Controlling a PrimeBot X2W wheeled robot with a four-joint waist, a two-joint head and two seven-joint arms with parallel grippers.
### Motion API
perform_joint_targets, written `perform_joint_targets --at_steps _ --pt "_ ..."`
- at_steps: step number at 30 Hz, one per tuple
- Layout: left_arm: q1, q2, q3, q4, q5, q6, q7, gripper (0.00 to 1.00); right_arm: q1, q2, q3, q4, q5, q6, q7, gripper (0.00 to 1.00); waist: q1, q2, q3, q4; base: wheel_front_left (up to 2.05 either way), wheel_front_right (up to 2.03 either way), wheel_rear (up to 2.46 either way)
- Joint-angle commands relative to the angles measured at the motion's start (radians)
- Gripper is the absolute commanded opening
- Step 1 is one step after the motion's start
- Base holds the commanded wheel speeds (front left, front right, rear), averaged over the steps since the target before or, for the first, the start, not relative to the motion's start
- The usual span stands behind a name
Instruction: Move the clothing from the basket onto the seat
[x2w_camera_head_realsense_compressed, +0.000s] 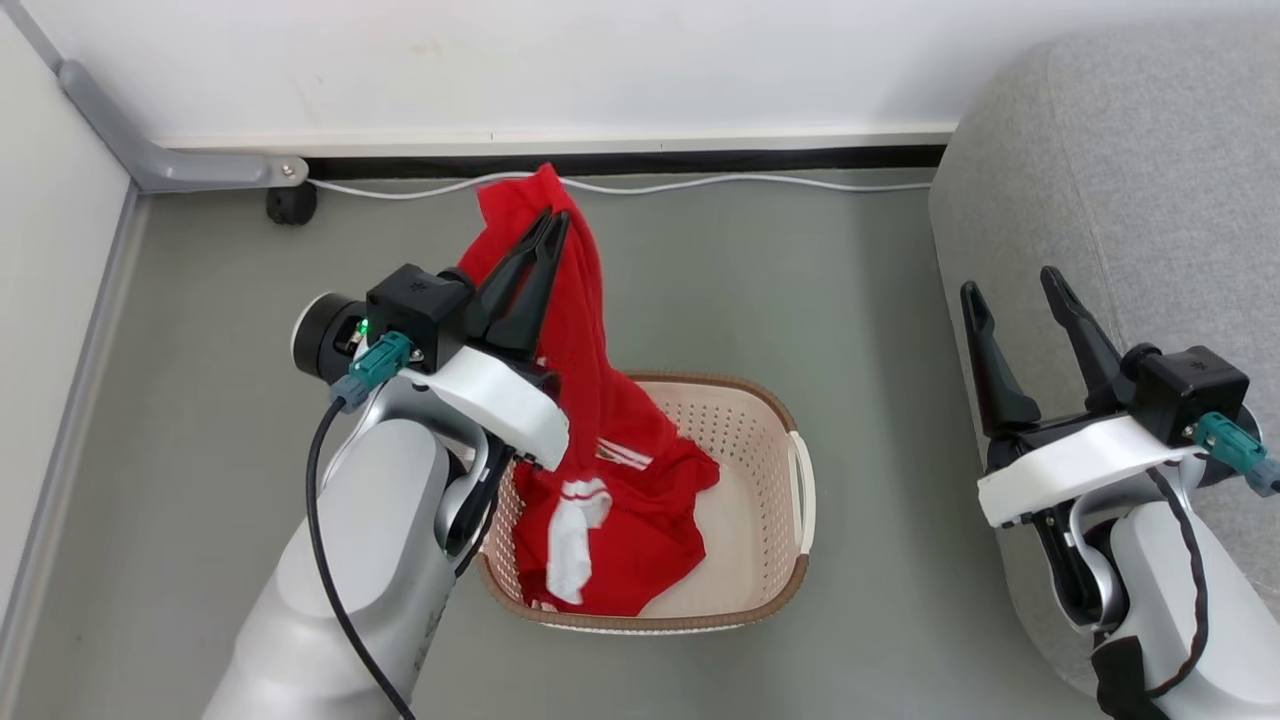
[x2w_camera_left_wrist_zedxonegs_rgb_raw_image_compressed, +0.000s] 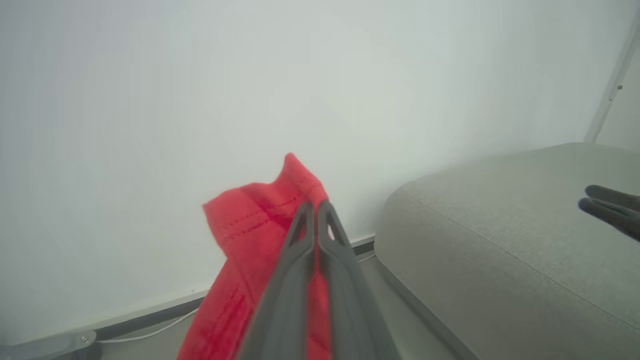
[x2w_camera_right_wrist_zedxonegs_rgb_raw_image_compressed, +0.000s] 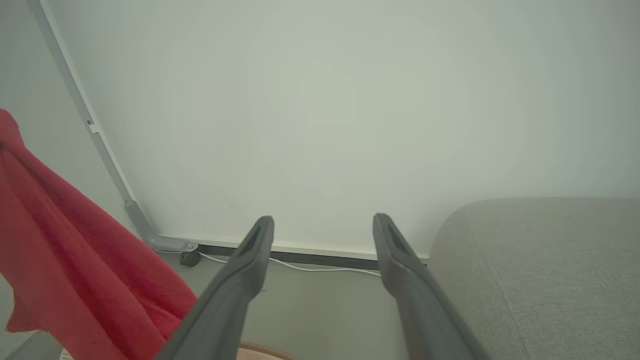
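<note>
Over the basket (x2w_camera_head_realsense_compressed: 745, 430) at six o'clock, our left claw (x2w_camera_head_realsense_compressed: 552, 222) clamps the red clothing (x2w_camera_head_realsense_compressed: 590, 330), top raised and tail lying inside, while our right claw (x2w_camera_head_realsense_compressed: 1010, 282) gapes empty at three o'clock beside the sofa (x2w_camera_head_realsense_compressed: 1130, 180), where no clothing lies yet.

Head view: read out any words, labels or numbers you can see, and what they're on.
No readable text.
On the left gripper, black housing: small pale mark, too small to read.
On the right gripper, black housing: the same.
On the red shirt: stripes, no lettering.
</note>
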Motion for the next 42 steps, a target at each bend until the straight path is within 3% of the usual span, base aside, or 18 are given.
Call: perform_joint_targets --at_steps 1,13,30,42 --pt "-0.044 0.022 0.024 -0.048 0.013 -0.002 -0.010 0.00 0.013 0.003 0.015 -0.018 -0.003 0.004 -0.006 1.00 0.0000 0.0000 -0.015 0.008 0.00 0.00 0.00" --pt "-0.141 0.053 -0.029 -0.147 0.033 -0.006 -0.010 0.00 0.056 0.019 0.019 -0.002 -0.005 0.004 -0.006 1.00 0.0000 0.0000 -0.058 0.023 0.00 0.00 0.00" --pt "-0.212 0.053 -0.049 -0.209 0.025 0.000 -0.008 0.00 0.037 0.017 0.038 -0.022 0.000 0.004 -0.006 1.00 0.0000 0.0000 -0.016 0.025 0.00 0.00 0.00" --pt "-0.219 0.041 -0.080 -0.207 0.024 0.001 -0.010 0.00 -0.077 -0.044 0.308 -0.105 0.096 0.004 -0.006 1.00 0.0000 0.0000 -0.003 0.039 0.00 0.00 0.00"
